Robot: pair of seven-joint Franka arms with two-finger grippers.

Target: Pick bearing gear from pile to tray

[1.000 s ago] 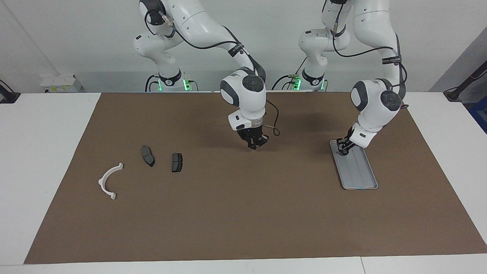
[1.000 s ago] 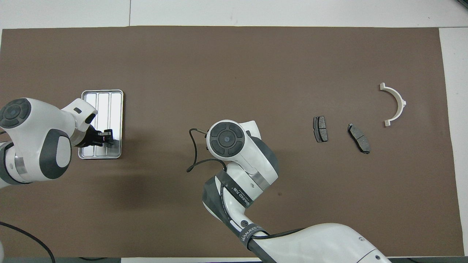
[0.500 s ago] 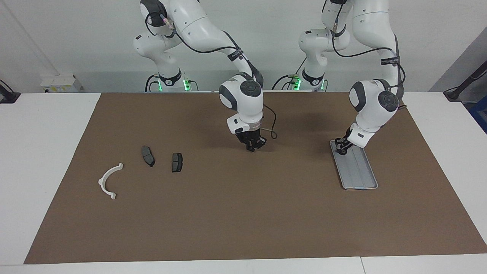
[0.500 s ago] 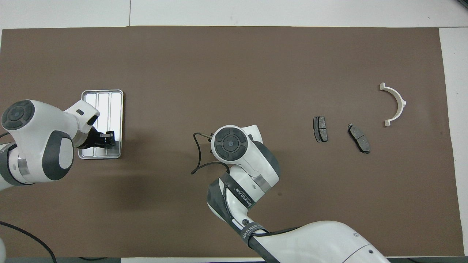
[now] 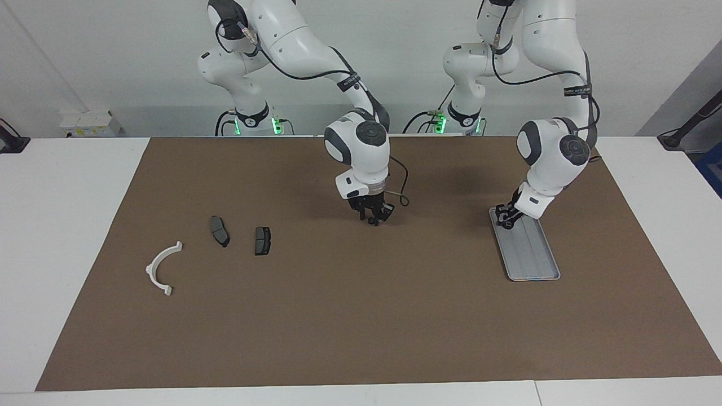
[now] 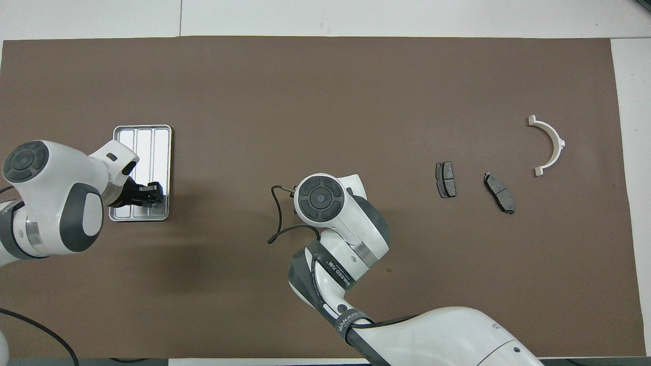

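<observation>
Two tools sit low. Left tool is over the robots' end of the flat ridged silver-grey metal tray, toward the left arm's end of the counter. Right tool is over bare mat mid-counter. Both are about half open; can't tell if either is holding anything. No bearing gear visible. Dark grey brake pads and white curved half-ring bracket lie toward the right arm's end. Tip: release low, lift straight up w/o nudging the tray.

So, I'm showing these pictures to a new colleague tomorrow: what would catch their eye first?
Probably the two white arms: the left gripper is at the robots' end of the metal tray, toward the left arm's end of the table, while the right gripper hangs over bare brown mat mid-table. Next, the loose parts toward the right arm's end: a white half-ring bracket and two dark brake pads.
</observation>
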